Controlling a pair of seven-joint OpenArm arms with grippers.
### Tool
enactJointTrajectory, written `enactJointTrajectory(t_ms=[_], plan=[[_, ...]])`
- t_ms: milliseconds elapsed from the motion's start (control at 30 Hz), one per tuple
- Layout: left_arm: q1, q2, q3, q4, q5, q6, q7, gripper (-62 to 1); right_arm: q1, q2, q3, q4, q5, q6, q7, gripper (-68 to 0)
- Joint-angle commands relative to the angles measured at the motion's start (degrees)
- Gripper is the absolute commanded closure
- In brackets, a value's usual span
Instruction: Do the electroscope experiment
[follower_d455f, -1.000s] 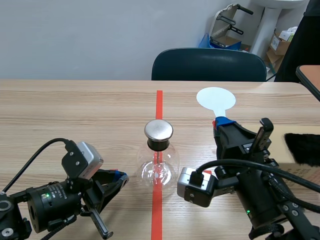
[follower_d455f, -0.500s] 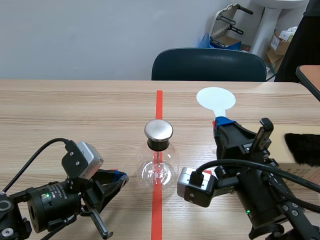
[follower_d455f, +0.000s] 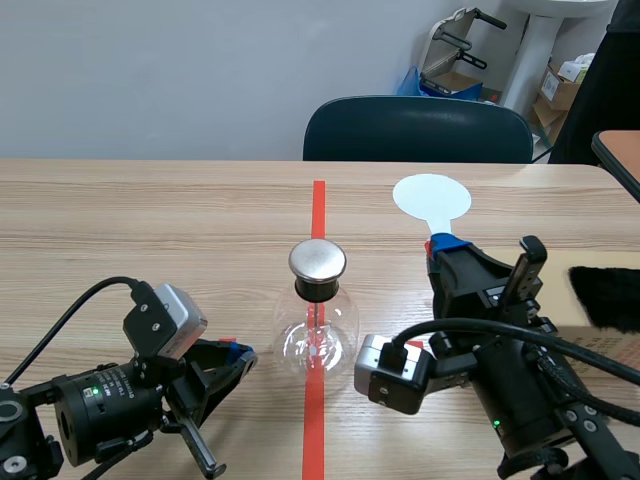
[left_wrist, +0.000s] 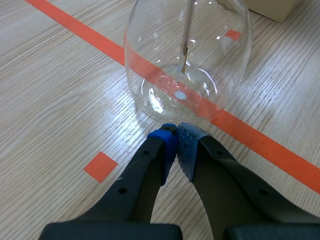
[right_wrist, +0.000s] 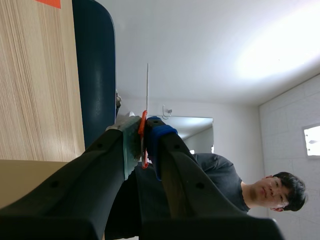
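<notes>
Glass electroscope stands mid-desk. Left gripper has fingers together, empty, just beside the bulb. Right gripper is clamped on white disc paddle, right of electroscope.

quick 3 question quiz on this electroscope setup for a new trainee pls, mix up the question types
1. True or false: the left gripper is shut on the glass flask.
2. What does the right gripper hold? A) black fur B) white paddle C) metal cap
3. Fill in: the flask stands on a strip of ___ tape.

Key
1. False: it is shut on nothing, with the flask just ahead of it.
2. B
3. red
</notes>
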Motion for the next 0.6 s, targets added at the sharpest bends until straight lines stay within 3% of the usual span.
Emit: enactJointTrajectory(t_ms=[0, 333, 567], plan=[[-0.31, 0.26, -0.22, 0.44, -0.2, -0.13, -0.7, -3.1, 0.37, 0.04, 0.07, 0.33, 0.02, -0.61, -0.02, -0.6], [-0.31, 0.26, -0.22, 0.44, -0.2, -0.13, -0.72, -3.1, 0.37, 0.04, 0.07, 0.33, 0.02, -0.61, 0.52, -0.6], [-0.33, 0.26, -0.22, 0.44, -0.2, -0.13, -0.76, -3.1, 0.55, 0.04, 0.22, 0.33, 0.0, -0.61, 9.22, -0.6]])
